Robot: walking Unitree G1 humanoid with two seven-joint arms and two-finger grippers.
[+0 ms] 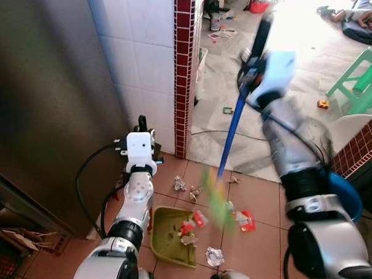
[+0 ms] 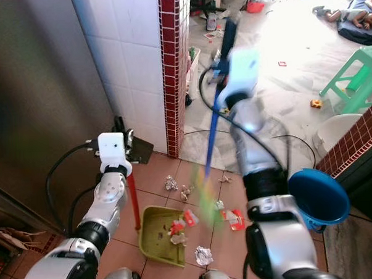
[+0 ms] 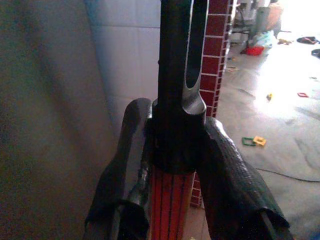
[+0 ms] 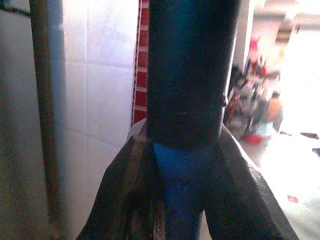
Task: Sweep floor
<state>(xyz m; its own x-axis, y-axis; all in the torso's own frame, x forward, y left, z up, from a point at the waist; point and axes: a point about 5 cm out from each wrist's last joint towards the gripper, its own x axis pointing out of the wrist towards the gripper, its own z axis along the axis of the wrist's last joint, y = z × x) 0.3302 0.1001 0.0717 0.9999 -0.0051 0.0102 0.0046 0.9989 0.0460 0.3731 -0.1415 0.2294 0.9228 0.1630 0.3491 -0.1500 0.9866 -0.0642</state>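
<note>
Near: yellow-green dustpan (image 2: 160,234) on terracotta floor tiles (image 2: 231,249), crumpled litter (image 2: 203,255) in and beside it; left gripper (image 3: 172,165) clamped on its red handle (image 2: 133,200). Middle: right gripper (image 4: 182,170) clamped on blue broom (image 1: 230,134), blue bucket (image 2: 318,197) alongside. Far: tiled pillar (image 1: 184,65), green stool (image 1: 361,79).

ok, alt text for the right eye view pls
The right gripper holds a blue broom handle, its bristles blurred beside a green dustpan on the terracotta floor. The left gripper holds the dustpan's red handle; paper scraps lie around.
</note>
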